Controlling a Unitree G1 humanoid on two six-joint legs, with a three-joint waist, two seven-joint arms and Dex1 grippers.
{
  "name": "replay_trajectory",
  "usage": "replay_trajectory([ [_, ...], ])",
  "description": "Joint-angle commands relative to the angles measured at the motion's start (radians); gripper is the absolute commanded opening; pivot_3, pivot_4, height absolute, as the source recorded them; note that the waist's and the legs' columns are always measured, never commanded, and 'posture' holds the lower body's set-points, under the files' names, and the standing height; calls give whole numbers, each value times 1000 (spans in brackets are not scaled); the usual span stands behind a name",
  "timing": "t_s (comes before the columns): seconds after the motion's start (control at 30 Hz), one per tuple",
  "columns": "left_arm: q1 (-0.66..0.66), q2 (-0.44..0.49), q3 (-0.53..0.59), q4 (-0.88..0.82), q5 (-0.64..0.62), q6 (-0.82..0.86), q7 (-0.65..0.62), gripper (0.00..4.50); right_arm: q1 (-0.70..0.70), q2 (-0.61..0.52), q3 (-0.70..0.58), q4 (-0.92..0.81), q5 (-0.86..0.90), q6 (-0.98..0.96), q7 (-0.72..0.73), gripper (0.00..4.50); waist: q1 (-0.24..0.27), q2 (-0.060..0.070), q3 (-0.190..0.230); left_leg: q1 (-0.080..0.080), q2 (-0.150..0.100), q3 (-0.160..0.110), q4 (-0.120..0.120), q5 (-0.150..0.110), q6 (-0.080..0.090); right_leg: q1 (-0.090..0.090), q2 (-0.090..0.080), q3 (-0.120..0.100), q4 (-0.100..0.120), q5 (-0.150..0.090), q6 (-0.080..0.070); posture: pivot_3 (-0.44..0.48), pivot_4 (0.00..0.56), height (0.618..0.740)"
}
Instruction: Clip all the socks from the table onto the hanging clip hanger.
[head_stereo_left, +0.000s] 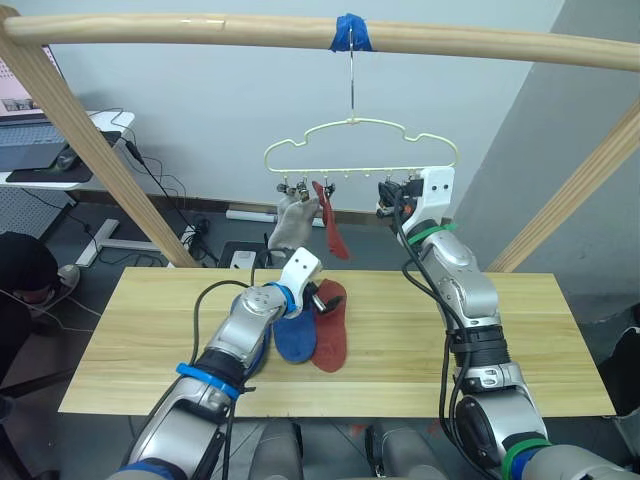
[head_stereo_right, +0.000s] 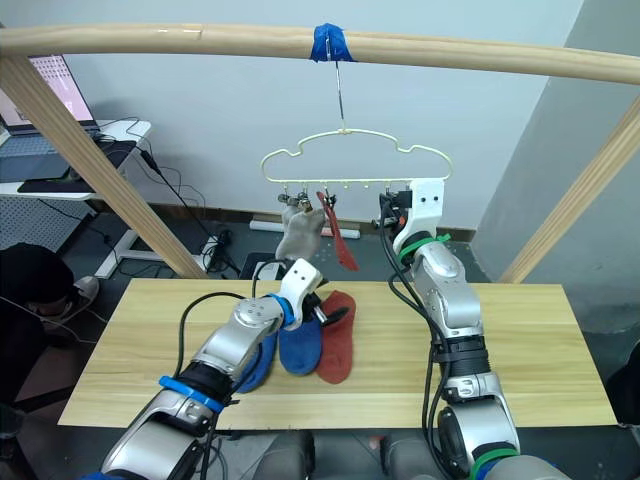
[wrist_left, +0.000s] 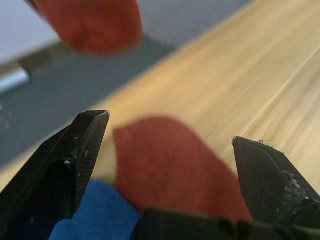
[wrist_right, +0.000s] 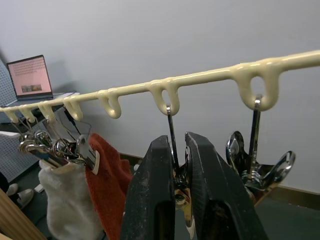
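The right gripper (wrist_right: 179, 192) is pinched nearly closed on a metal clip (wrist_right: 176, 182) of the hanger (head_stereo_left: 360, 140); beside it hang a grey sock (head_stereo_left: 291, 225) and a red sock (head_stereo_left: 332, 222). The left gripper (wrist_left: 172, 137) gapes wide and empty just over a red sock on the table (head_stereo_left: 330, 325), with a blue sock (head_stereo_left: 293, 337) touching that one.
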Motion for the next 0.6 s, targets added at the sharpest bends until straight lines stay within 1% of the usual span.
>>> replay_trajectory([
  [0.03,-45,-19,-17,96,42,-39,-11,4500,2,-5,-7,-60,5,4,-16,89,-2,0,0,0,0,0,0,0,0,0,0,0,0,0,0,-36,164,740],
  [0.13,-60,-35,-19,151,57,-46,-36,4500,5,-8,-9,-71,8,11,-24,89,-8,0,0,0,0,0,0,0,0,0,0,0,0,0,0,-42,164,740],
  [0.23,-52,-29,-33,169,82,-52,-66,3935,8,-12,-15,-77,8,15,-31,89,-12,0,0,0,0,0,0,0,0,0,0,0,0,0,0,-46,165,740],
  [0.4,-32,-22,-31,147,93,-71,-101,2448,11,-11,-15,-77,11,14,-38,89,-16,0,0,0,0,0,0,0,0,0,0,0,0,0,0,-38,165,740],
  [0.47,-23,-21,-26,133,94,-111,-103,1899,11,-11,-14,-75,12,13,-38,89,-16,0,0,0,0,0,0,0,0,0,0,0,0,0,0,-36,164,740],
  [0.57,-12,-23,-7,99,82,-154,-102,946,8,-15,-14,-69,14,12,-33,89,-16,0,0,0,0,0,0,0,0,0,0,0,0,0,0,-36,164,740],
  [0.6,-9,-22,-3,87,78,-164,-105,614,7,-16,-13,-67,14,11,-31,89,-15,0,0,0,0,0,0,0,0,0,0,0,0,0,0,-23,165,740],
])
